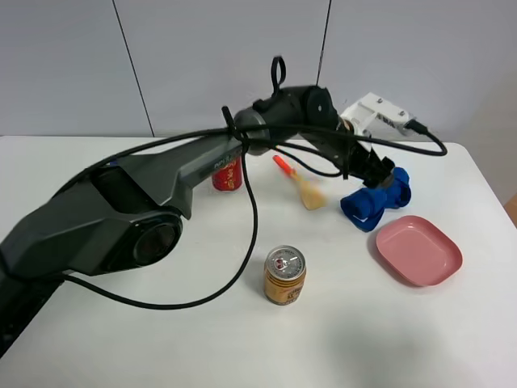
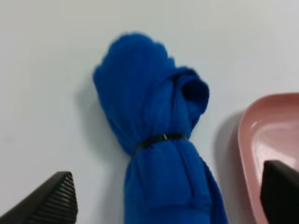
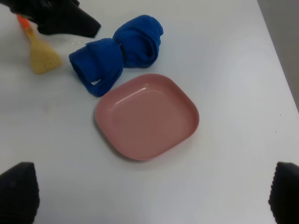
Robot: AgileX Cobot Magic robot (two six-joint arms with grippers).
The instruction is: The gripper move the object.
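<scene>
The bright blue cloth (image 1: pixel 376 202), cinched in the middle by a black tie, lies on the white table (image 1: pixel 121 339) just left of a pink plate. My left gripper (image 1: pixel 380 174) reaches across to the right side and hovers over the cloth's far end. In the left wrist view the cloth (image 2: pixel 154 121) lies between the two black fingertips (image 2: pixel 49 200) of the left gripper (image 2: pixel 163 198), which is open and apart from it. My right gripper (image 3: pixel 152 193) is open and empty; its view shows the cloth (image 3: pixel 117 53) and the left gripper's black claw (image 3: pixel 65 18).
A pink plate (image 1: pixel 418 250) sits right next to the cloth, also seen in the right wrist view (image 3: pixel 147 116). A yellow brush with an orange handle (image 1: pixel 311 194) lies to the cloth's left. A gold can (image 1: pixel 284 276) stands in front, a red can (image 1: pixel 228 174) behind the arm.
</scene>
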